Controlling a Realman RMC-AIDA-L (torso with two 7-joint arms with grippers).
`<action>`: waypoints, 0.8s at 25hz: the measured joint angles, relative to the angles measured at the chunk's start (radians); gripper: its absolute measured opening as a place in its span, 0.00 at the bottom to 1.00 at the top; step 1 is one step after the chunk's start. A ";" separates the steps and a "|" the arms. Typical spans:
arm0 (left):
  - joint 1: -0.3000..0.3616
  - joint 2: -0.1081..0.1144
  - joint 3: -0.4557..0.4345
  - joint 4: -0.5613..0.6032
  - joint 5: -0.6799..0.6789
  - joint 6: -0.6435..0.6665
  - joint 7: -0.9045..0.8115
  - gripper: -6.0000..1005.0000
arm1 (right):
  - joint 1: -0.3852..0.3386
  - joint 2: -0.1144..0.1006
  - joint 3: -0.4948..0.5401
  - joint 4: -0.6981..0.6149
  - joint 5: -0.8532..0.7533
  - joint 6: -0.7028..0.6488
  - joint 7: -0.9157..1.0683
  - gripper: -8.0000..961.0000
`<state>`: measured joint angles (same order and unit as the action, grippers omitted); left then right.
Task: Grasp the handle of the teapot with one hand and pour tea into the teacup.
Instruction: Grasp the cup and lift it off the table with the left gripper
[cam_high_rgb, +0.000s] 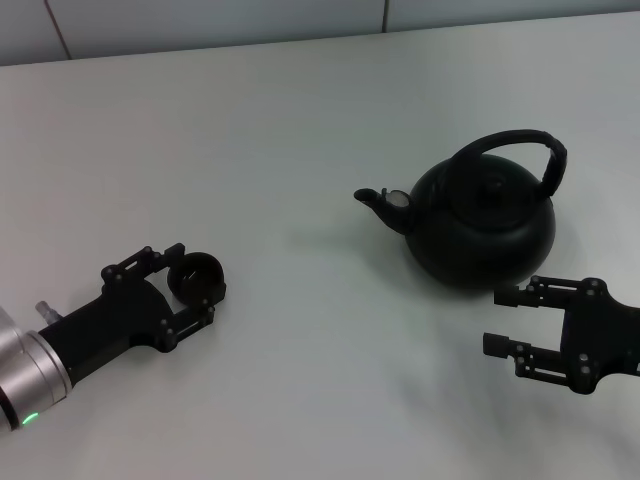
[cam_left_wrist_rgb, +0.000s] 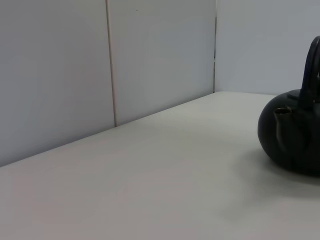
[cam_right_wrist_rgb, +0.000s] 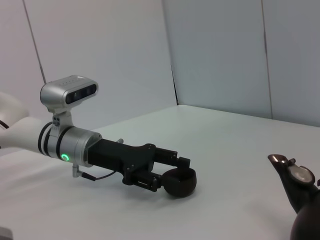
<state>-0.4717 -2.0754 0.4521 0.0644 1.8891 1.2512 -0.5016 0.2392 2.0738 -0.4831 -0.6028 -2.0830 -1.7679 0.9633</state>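
The matte-black teapot (cam_high_rgb: 480, 225) stands on the white table right of centre, its arched handle (cam_high_rgb: 520, 142) upright and its spout pointing left. Its side shows in the left wrist view (cam_left_wrist_rgb: 295, 140) and its spout in the right wrist view (cam_right_wrist_rgb: 295, 177). The small dark teacup (cam_high_rgb: 200, 272) sits on the table at the left. My left gripper (cam_high_rgb: 188, 288) is closed around it, a finger on each side; the right wrist view shows this too (cam_right_wrist_rgb: 175, 172). My right gripper (cam_high_rgb: 500, 320) is open and empty, low over the table just in front of the teapot.
The white table (cam_high_rgb: 300, 130) runs back to a pale panelled wall (cam_left_wrist_rgb: 100, 65). Bare tabletop lies between the teacup and the teapot.
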 joint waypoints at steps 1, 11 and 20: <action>0.000 0.000 0.000 0.000 0.000 0.000 0.000 0.71 | 0.000 0.000 0.000 0.000 0.000 0.000 0.000 0.62; -0.002 -0.001 -0.007 -0.007 -0.002 0.014 0.000 0.69 | 0.002 -0.001 0.000 0.000 0.000 -0.001 0.000 0.62; -0.119 -0.004 -0.007 -0.090 0.000 0.002 0.001 0.69 | 0.000 -0.003 0.001 0.000 0.000 -0.001 -0.001 0.62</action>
<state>-0.5902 -2.0791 0.4449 -0.0257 1.8891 1.2532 -0.5008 0.2392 2.0713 -0.4817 -0.6028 -2.0831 -1.7691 0.9620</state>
